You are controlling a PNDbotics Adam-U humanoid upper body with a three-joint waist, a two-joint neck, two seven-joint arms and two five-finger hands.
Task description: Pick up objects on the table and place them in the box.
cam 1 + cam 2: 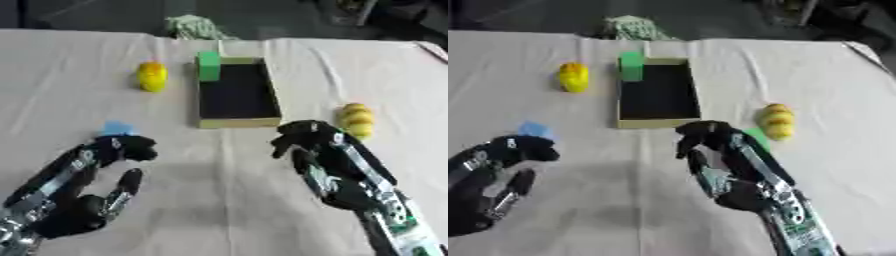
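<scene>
The right hand (710, 145), fingers curled and holding nothing, is hovering just before the box (234, 95), beside the yellow toy (357, 120), holding still.

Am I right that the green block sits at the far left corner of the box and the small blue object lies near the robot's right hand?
Not quite: in the left eye view the blue object lies near the left hand, not the right hand. The green block is indeed at the box's far left corner.
</scene>
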